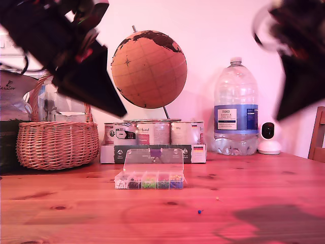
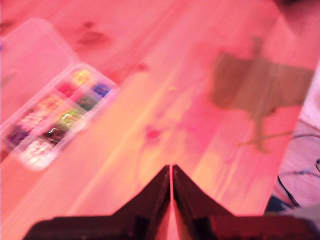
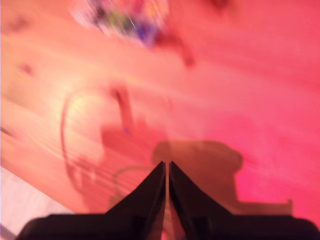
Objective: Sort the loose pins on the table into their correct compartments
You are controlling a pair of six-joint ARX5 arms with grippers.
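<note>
A small clear plastic box of coloured compartments (image 1: 149, 181) stands open on the reddish-brown wooden table (image 1: 264, 183), a tiny blue-headed pin (image 1: 200, 211) near it.

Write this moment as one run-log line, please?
small clear plastic compartment box: lid open | tiny blue-headed pin: loose on reddish wooden table | my first gripper: shut, empty | my second gripper: shut, empty

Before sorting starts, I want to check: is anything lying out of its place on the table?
Yes. A blue pin and a pale pin lie loose on the table, in front of the open box, toward the exterior view's right.
</note>
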